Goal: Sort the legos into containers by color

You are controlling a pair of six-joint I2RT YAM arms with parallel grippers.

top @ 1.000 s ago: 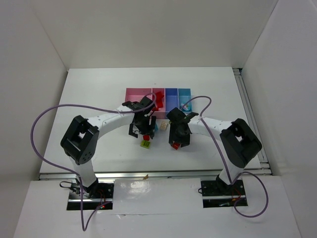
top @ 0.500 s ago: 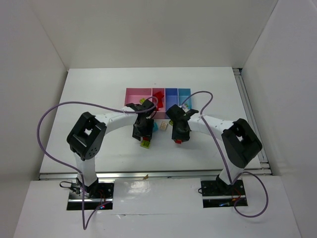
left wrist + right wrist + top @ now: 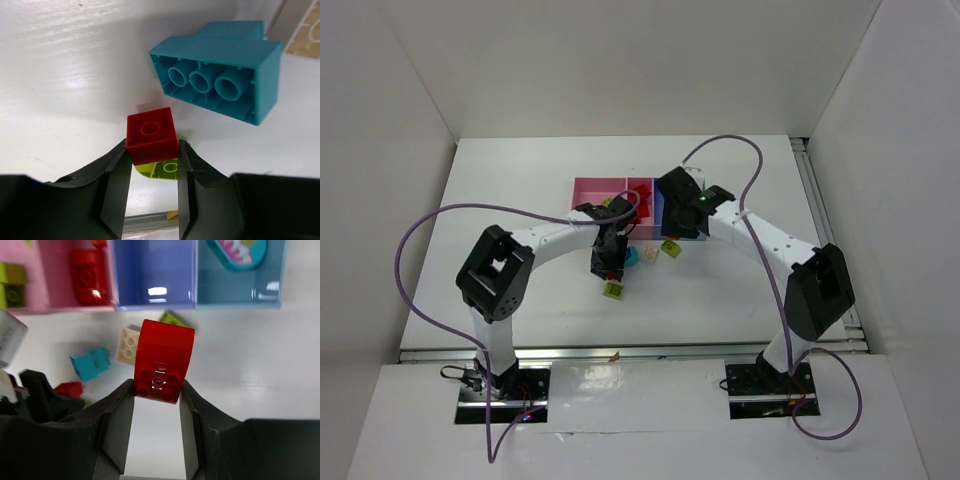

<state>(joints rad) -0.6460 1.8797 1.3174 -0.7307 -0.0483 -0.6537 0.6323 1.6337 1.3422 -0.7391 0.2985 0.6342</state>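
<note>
My left gripper [image 3: 152,147] is low over the table, shut on a small red lego [image 3: 151,135]. A lime lego [image 3: 167,169] lies just under it and a cyan lego [image 3: 220,75] lies just beyond. My right gripper [image 3: 157,390] is shut on a curved red lego [image 3: 165,357], held up in front of the containers. In the top view it [image 3: 685,215] hangs by the blue bin [image 3: 665,192]. The narrow pink bin [image 3: 55,280] holds a red piece [image 3: 89,275]. The blue bin [image 3: 152,270] looks bare. The cyan bin [image 3: 240,287] holds a round cyan piece [image 3: 237,250].
Loose on the table before the bins lie a cream lego [image 3: 128,344], a cyan lego [image 3: 90,364] and a lime lego [image 3: 172,317]. Another lime lego [image 3: 614,290] sits nearer the arms. The wide pink bin [image 3: 592,188] holds a lime lego [image 3: 12,285].
My right gripper closed on the curved red lego, lifted it and carried it back toward the bins. My left gripper came down and closed on the small red lego.
</note>
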